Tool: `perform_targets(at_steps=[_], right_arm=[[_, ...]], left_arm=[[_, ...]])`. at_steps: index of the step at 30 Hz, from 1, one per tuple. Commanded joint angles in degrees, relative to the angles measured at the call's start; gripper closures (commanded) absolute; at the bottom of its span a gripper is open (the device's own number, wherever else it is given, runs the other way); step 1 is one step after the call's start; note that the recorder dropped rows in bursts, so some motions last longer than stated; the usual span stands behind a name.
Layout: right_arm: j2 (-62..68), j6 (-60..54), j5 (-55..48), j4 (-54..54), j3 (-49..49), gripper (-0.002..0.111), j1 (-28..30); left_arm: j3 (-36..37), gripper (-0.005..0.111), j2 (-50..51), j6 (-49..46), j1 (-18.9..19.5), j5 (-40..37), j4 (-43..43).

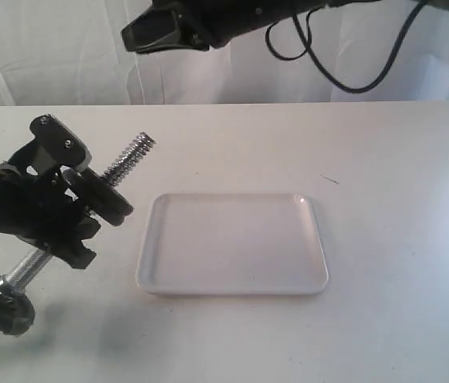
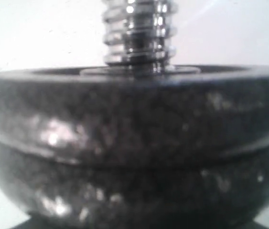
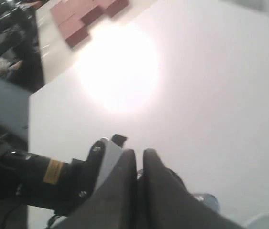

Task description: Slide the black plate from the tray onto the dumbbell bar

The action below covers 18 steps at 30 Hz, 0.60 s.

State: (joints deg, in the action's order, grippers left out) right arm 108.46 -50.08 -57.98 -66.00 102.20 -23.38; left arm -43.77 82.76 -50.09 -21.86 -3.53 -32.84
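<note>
The white tray [image 1: 232,286] lies in the middle of the table with nothing in it. My left gripper [image 1: 68,211] is shut on the dumbbell bar [image 1: 131,155], holding it tilted above the table at the left. The black plate [image 1: 103,196] sits on the bar just below its upper threaded end. In the left wrist view the plate [image 2: 134,112] rests against a second black disc [image 2: 134,191], with the threaded rod [image 2: 139,33] sticking out beyond them. Another disc [image 1: 1,307] is at the bar's lower end. My right gripper [image 1: 132,36] hangs high at the back, shut and empty [image 3: 140,160].
A black cable [image 1: 352,76] loops down from the right arm in front of the white curtain. A small dark mark [image 1: 330,179] is on the tabletop right of the tray. The table's far edge runs along the curtain.
</note>
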Motion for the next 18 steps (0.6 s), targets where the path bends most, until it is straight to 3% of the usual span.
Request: perform_targets(at_steps=[1, 9, 14, 18], right_arm=[[-1.7, 6.9, 6.1, 11.9, 0.4, 0.108, 0.6], [-1.7, 27.5, 5.2, 46.2, 0.4, 0.108, 0.6], [-2.7, 29.5, 7.3, 48.3, -1.2, 0.108, 0.5], [-6.6, 29.6, 12.6, 48.2, -8.3, 0.108, 0.5]], left_arm=[[-5.0, 0.107, -0.4, 5.0, 2.1, 8.1, -6.9], [-12.4, 0.107, 6.2, 12.4, 2.4, 7.8, -10.0], [-15.6, 0.107, 11.5, 15.9, 3.0, 7.2, -13.7], [-16.3, 0.107, 14.3, 16.0, 4.1, 6.5, -17.0]])
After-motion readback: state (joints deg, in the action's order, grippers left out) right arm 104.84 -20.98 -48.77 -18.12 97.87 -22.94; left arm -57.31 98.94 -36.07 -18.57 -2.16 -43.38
